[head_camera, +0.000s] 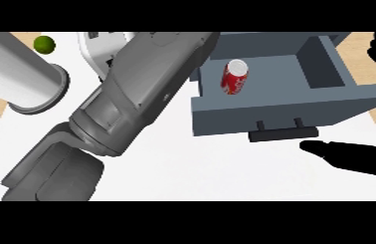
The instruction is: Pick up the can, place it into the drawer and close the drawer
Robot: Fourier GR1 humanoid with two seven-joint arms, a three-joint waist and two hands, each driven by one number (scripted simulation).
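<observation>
One white counter (220, 173) with a tan strip along the right edge, crossed by one big grey forearm (132, 98) from lower left to the top, its hand hidden; one open grey drawer (272, 108) with a dark handle (283, 134) at its front. Beside these, one pale cylinder (33, 86) standing at the left – and one black right hand (345, 156) just below the handle, fingers out straight, holding nothing. Smallest: one red can (235, 77) standing inside the drawer, one green lime (45, 44) at upper left.

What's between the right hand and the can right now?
In the head view, the drawer's front wall and handle lie between the right hand and the can.
</observation>
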